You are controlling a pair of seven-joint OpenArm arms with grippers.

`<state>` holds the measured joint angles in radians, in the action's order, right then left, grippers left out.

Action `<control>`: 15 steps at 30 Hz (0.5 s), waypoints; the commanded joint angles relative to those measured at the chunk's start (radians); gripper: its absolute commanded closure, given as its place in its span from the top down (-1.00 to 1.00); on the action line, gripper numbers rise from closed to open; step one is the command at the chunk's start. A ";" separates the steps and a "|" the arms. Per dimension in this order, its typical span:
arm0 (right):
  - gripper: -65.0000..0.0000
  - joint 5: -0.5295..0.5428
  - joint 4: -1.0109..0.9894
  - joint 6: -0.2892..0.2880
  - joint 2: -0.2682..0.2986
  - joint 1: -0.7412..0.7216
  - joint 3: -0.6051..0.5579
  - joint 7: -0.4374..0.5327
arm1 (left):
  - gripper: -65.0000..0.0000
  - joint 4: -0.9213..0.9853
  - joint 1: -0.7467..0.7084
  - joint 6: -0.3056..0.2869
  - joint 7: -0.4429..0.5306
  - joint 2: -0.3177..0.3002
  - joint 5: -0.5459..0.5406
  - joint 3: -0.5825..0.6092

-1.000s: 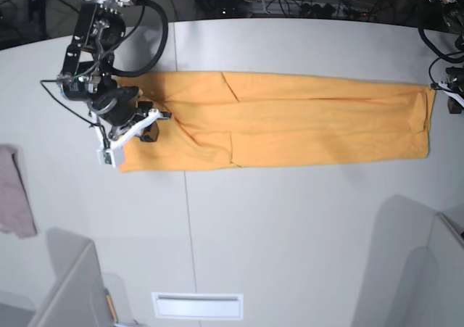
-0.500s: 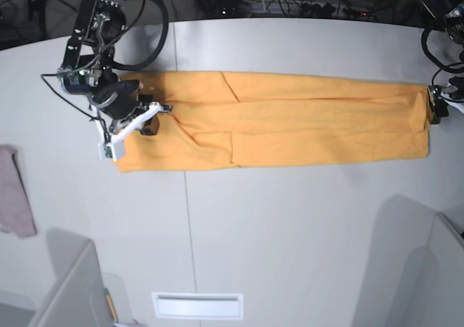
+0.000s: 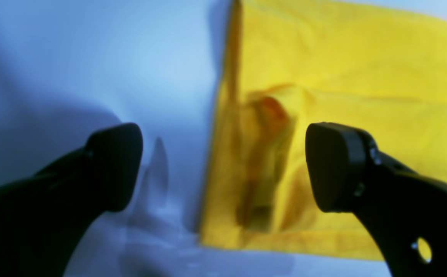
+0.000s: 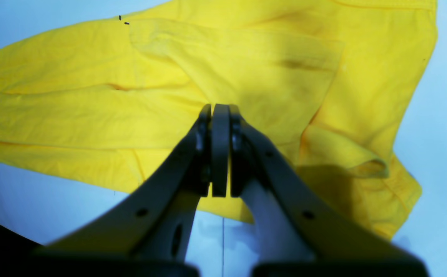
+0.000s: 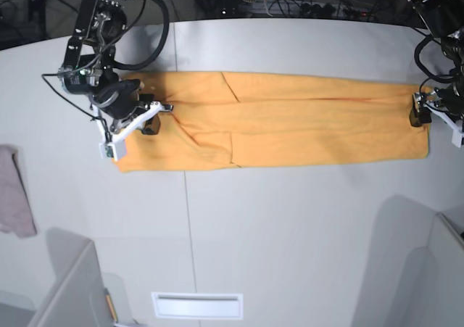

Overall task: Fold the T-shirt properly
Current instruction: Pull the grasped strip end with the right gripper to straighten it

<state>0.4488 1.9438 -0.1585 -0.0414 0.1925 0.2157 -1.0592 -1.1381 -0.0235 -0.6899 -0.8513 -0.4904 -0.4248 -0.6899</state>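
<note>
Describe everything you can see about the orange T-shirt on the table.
The T-shirt is plain orange-yellow, soft cotton by its look, folded into a long flat band across the grey table. Its sides and a sleeve are turned inward, leaving creases. One end is bunched. Two tiny black marks show in the right wrist view.

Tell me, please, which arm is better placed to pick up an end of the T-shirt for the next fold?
Probably the left: the left gripper is open, straddling the T-shirt edge. The right gripper is shut, empty above the cloth.
</note>
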 commanded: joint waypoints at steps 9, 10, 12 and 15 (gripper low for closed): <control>-1.00 0.014 0.018 -0.008 0.002 -0.009 -0.002 0.015 | 1.00 0.178 0.092 -0.008 0.086 -0.024 -0.012 0.032; -1.00 0.014 0.018 -0.008 0.002 -0.009 -0.002 0.015 | 1.00 0.183 0.087 -0.008 0.094 -0.024 -0.012 0.034; -1.00 0.014 0.018 -0.008 0.004 -0.009 -0.002 0.015 | 1.00 0.197 0.087 -0.008 0.093 -0.023 -0.012 0.049; -1.00 0.014 0.018 -0.008 0.002 -0.009 -0.002 0.015 | 0.92 0.223 0.086 -0.008 0.096 -0.023 -0.015 0.105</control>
<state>0.4484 1.9438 -0.1585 -0.0414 0.1928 0.2157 -1.0592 -0.9230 0.0673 -0.6922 -0.6918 -0.5106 -0.4541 -0.5907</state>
